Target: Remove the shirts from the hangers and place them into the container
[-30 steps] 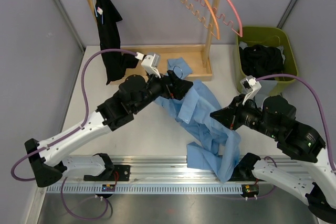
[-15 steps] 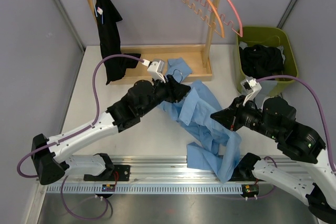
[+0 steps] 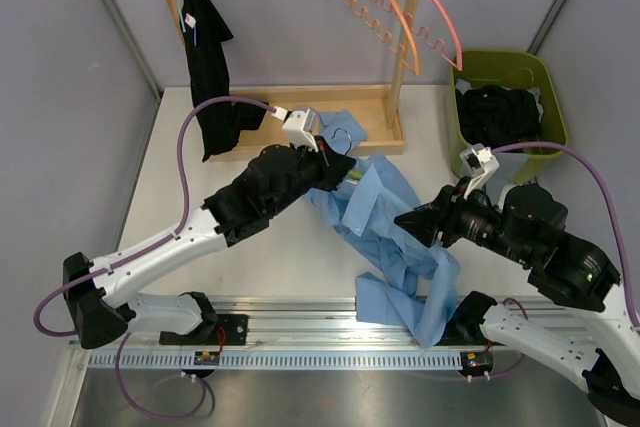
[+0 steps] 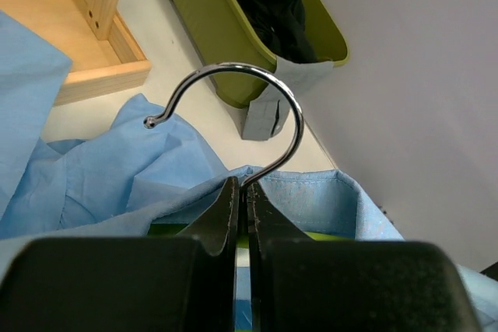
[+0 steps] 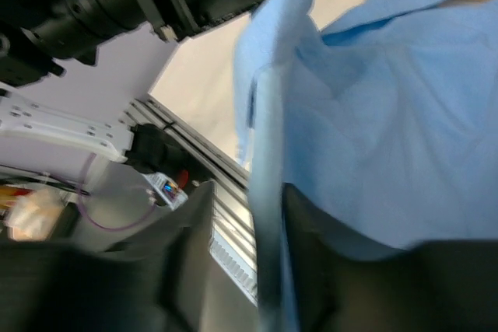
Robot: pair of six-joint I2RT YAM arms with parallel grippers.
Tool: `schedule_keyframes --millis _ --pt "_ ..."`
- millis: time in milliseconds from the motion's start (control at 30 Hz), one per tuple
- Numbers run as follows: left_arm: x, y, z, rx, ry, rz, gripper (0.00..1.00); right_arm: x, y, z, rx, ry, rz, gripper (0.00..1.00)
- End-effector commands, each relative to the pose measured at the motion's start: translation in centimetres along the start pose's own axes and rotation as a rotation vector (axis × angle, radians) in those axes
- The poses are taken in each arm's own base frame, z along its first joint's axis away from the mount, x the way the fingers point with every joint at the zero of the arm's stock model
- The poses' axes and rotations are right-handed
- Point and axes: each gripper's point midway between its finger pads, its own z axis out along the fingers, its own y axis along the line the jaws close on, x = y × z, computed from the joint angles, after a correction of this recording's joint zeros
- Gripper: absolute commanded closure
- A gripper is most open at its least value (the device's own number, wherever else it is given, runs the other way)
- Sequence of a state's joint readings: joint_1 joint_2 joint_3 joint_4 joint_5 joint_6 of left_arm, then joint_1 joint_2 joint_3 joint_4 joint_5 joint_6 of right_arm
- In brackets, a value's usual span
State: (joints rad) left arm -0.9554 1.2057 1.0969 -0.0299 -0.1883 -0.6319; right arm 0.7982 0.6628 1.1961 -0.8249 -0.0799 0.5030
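The left gripper [image 4: 243, 189] is pinched tight on the metal hook [image 4: 299, 124] of a green hanger [image 4: 175, 229] that is inside the light blue shirt [image 3: 385, 217]. The shirt is held up over the table. The right gripper [image 5: 249, 219] stands parted around a fold of that shirt, and blur hides any contact. The olive-green container [image 3: 500, 57] sits far right with black shirts [image 3: 498, 112] inside.

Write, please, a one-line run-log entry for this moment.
left tool: shut on hanger hook | right tool: open around blue shirt fold | blue shirt: held up over table, hanger inside | tub: black clothing inside
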Motion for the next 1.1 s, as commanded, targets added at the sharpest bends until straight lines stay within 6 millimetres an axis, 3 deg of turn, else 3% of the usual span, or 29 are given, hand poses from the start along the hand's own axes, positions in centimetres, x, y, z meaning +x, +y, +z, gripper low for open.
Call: schedule_keyframes --millis 0,33,200,333,400,433,467,567,667,700,800,833,900,933,967,1067 --pt "-4.2 -1.9 -0.3 -0.011 -0.082 0.064 1.0 -3.0 3.2 0.1 -0.135 -0.094 -0.012 0.45" --pt "-6.2 -2.6 -0.6 -0.017 -0.105 0.073 1.0 -2.8 3.2 0.2 -0.136 -0.084 -0.013 0.42" --pt "-11.9 -3.0 -1.0 -0.058 -0.175 0.13 1.0 -1.8 2.5 0.3 -0.116 -0.058 -0.01 0.34" --pt "-15.4 -3.4 -1.6 -0.074 -0.222 0.158 1.0 -1.0 1.8 0.0 -0.099 -0.051 -0.004 0.34" --pt "-16.9 -3.7 -1.7 -0.08 -0.242 0.173 1.0 -1.1 1.7 -0.5 -0.093 -0.064 -0.005 0.39" --pt "-16.9 -3.4 -1.7 -0.09 -0.233 0.182 1.0 -0.9 1.4 -0.6 -0.082 -0.062 -0.003 0.43" --pt "-17.0 -3.4 -1.7 -0.092 -0.232 0.186 1.0 -0.9 1.3 -0.9 -0.082 -0.071 -0.005 0.63" --pt "-16.6 -2.4 -1.7 -0.124 -0.226 0.195 1.0 -1.0 0.9 -1.4 -0.063 -0.089 0.002 1.0" --pt "-14.8 0.3 -1.5 -0.199 -0.2 0.213 1.0 -1.0 0.8 -1.9 -0.054 -0.092 -0.001 1.0" --pt "-13.2 2.2 -1.3 -0.24 -0.167 0.222 1.0 -1.1 0.7 -2.1 -0.047 -0.099 -0.003 1.0" --pt "-11.7 4.9 -2.3 -0.297 -0.158 0.213 1.0 -1.6 -0.2 -3.6 0.008 -0.121 -0.012 1.0" --pt "-9.7 6.6 -2.2 -0.33 -0.121 0.216 1.0 -2.7 -0.2 -4.7 0.024 -0.165 -0.02 1.0" --pt "-8.8 8.7 -3.1 -0.381 -0.121 0.213 1.0 -4.2 -1.8 -7.2 0.128 -0.255 -0.021 1.0" --pt "-8.7 9.1 -4.0 -0.389 -0.129 0.211 1.0 -5.7 -1.7 -9.1 0.141 -0.322 -0.022 1.0" --pt "-7.4 10.5 -4.3 -0.419 -0.104 0.217 1.0 -6.9 -2.9 -11.2 0.208 -0.414 -0.01 1.0" --pt "-6.0 12.4 -5.8 -0.462 -0.09 0.222 1.0 -9.0 -4.4 -15.9 0.278 -0.596 0.028 1.0"
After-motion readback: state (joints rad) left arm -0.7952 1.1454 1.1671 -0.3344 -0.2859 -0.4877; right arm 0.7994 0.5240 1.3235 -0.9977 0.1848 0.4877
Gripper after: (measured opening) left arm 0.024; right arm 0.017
